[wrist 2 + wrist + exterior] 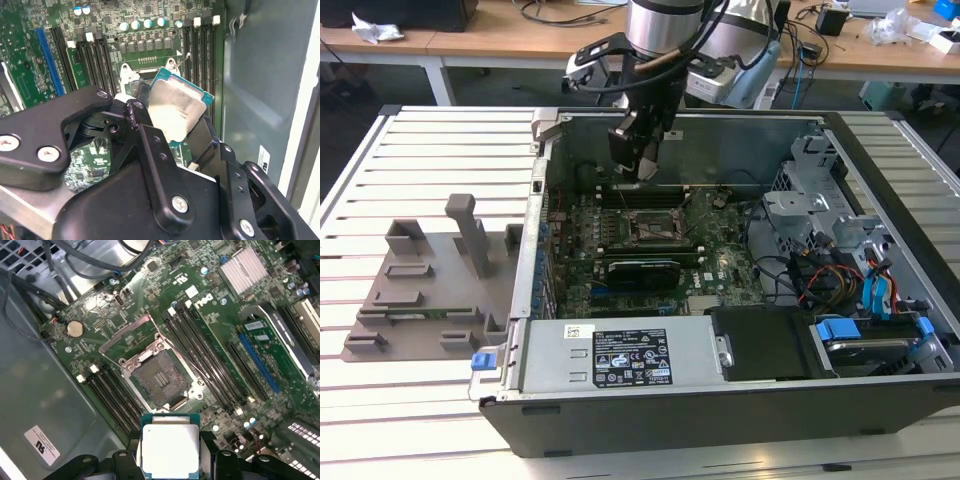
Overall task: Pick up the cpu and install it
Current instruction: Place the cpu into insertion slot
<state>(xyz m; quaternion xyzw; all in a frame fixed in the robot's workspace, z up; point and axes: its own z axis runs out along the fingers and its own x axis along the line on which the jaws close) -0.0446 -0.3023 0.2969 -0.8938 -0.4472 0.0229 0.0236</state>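
Note:
The cpu (pixel 170 447) is a flat square chip with a pale silver top and a thin green edge; my gripper (pixel 170 460) is shut on it. In the second wrist view the cpu (pixel 179 109) sticks out past the black fingers (pixel 150 150). It hangs above the open socket (pixel 159 377) on the green motherboard (pixel 210 340), apart from it. In the exterior view my gripper (pixel 638 160) hovers inside the open computer case (pixel 720 420), over the socket (pixel 650 228).
Black memory slots (pixel 202 357) flank the socket on both sides. A long black card (pixel 642 270) lies near the socket. Drive bays and cables (pixel 840 270) fill the exterior view's right of the case. A grey fixture (pixel 430 280) stands on the slatted table (pixel 360 180).

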